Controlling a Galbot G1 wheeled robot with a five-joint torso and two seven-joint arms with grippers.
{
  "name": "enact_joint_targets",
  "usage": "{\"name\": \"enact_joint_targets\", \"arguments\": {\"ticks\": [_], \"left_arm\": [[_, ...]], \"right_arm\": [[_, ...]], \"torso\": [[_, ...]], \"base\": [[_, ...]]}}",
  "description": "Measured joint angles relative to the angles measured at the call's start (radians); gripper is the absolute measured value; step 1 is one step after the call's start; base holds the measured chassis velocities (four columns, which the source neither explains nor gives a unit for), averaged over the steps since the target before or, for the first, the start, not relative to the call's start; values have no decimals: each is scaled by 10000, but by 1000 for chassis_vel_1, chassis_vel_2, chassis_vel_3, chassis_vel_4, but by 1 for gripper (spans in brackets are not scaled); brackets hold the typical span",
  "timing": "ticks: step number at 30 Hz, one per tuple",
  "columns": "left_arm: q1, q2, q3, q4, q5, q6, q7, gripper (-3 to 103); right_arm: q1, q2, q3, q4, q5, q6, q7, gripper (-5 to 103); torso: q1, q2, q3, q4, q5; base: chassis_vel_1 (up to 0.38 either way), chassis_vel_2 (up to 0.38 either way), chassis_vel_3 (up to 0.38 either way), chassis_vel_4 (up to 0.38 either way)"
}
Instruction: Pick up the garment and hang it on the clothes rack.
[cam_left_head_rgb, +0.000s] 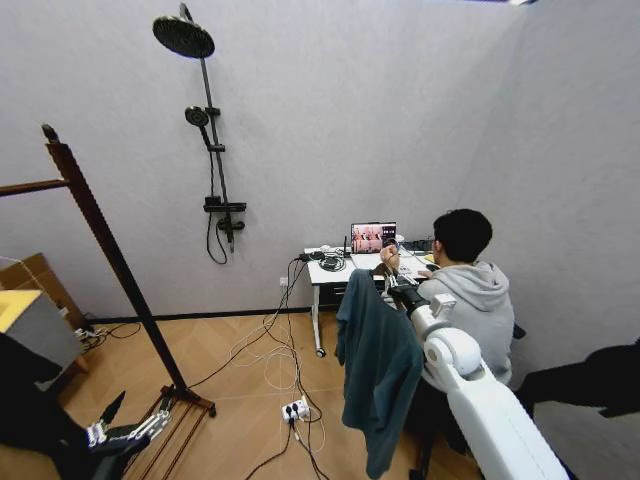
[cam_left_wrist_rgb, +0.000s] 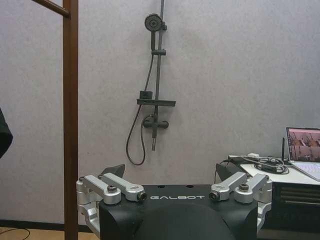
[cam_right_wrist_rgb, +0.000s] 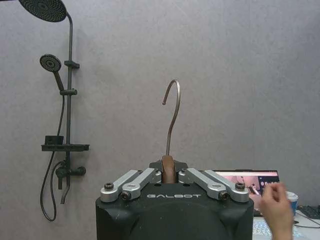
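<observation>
The dark teal garment hangs on a hanger in mid-air at the centre right. My right gripper holds it up at the top, in front of the desk. In the right wrist view my right gripper is shut on the hanger's brown neck, and the metal hook stands up above it. The clothes rack stands at the left, one dark wooden post leaning across the view with a ball on top. My left gripper hangs low beside the rack's foot, open and holding nothing. The rack post stands close by it.
A black shower fixture is mounted on the back wall. A white desk with a laptop stands behind the garment. Cables and a power strip lie on the wooden floor. Boxes sit at the far left.
</observation>
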Motion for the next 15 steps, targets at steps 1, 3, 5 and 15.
{"name": "enact_joint_targets", "arguments": {"ticks": [1,3,5,15], "left_arm": [[0,0,0,0,0,0,0,100],[0,0,0,0,0,0,0,100],[0,0,0,0,0,0,0,100],[0,0,0,0,0,0,0,100]], "right_arm": [[-14,18,-25,11,-4,-11,-4,9],[-32,44,-59,24,-20,-22,-15,9],[-46,70,-97,34,-32,-23,-19,9],[-12,165,-278,33,-88,-23,-90,9]], "torso": [[0,0,0,0,-1],[0,0,0,0,0],[0,-1,0,0,0],[0,0,0,0,1]], "base": [[0,0,0,0],[0,0,0,0],[0,0,0,0],[34,34,40,37]]}}
